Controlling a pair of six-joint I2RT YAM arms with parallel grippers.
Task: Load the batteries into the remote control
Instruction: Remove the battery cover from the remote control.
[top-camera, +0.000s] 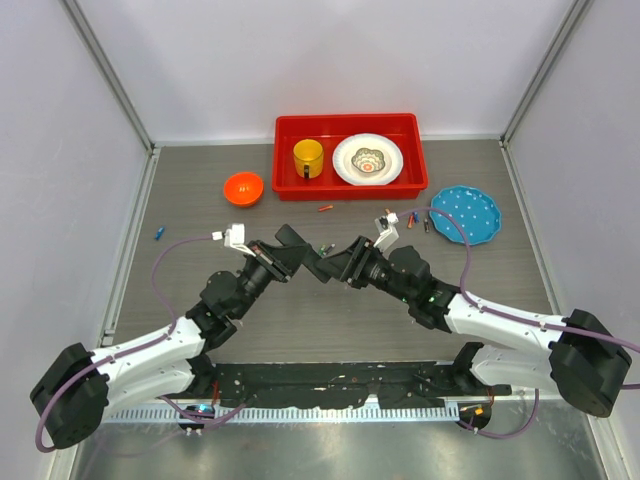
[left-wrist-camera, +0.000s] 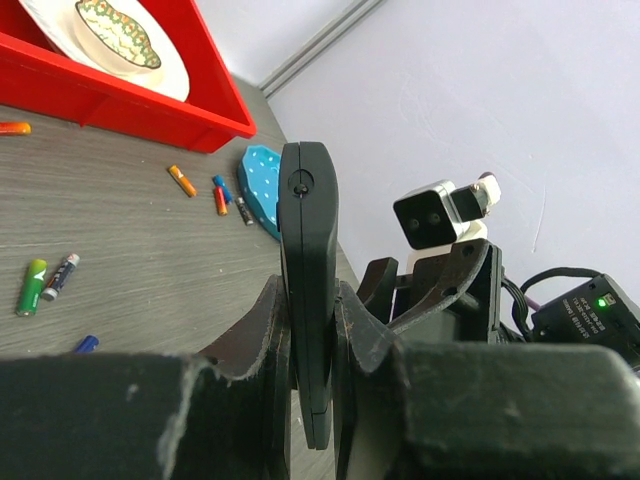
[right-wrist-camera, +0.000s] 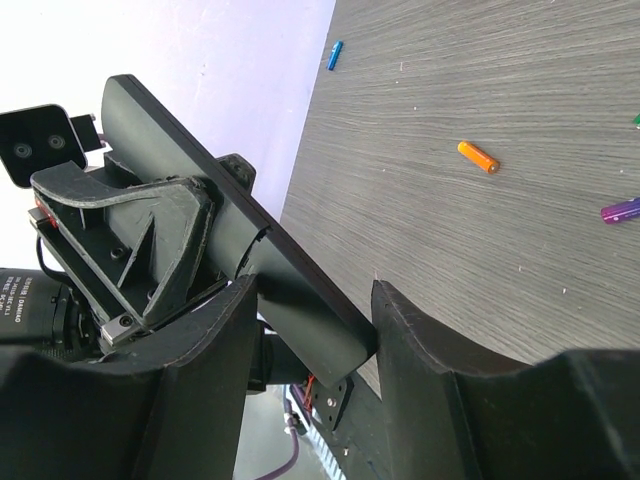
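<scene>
The black remote control (top-camera: 320, 266) hangs above the table's middle between both grippers. My left gripper (top-camera: 298, 256) is shut on it; in the left wrist view the remote (left-wrist-camera: 308, 210) stands edge-on, clamped between the jaws of the left gripper (left-wrist-camera: 310, 300). My right gripper (top-camera: 345, 264) is half open around the other end; in the right wrist view the remote's end sits in the gap of the right gripper (right-wrist-camera: 315, 295), not yet gripped by both fingers. Loose batteries lie on the table: blue (top-camera: 159, 233), orange (top-camera: 325, 208), a cluster (top-camera: 415, 222), green (left-wrist-camera: 31, 286), orange (right-wrist-camera: 478, 157), purple (right-wrist-camera: 622, 209).
A red tray (top-camera: 350, 190) at the back holds a yellow mug (top-camera: 308, 157) and a white plate (top-camera: 368, 160). An orange bowl (top-camera: 243, 187) sits left of it. A blue dotted plate (top-camera: 465, 213) lies at the right. White walls enclose the table.
</scene>
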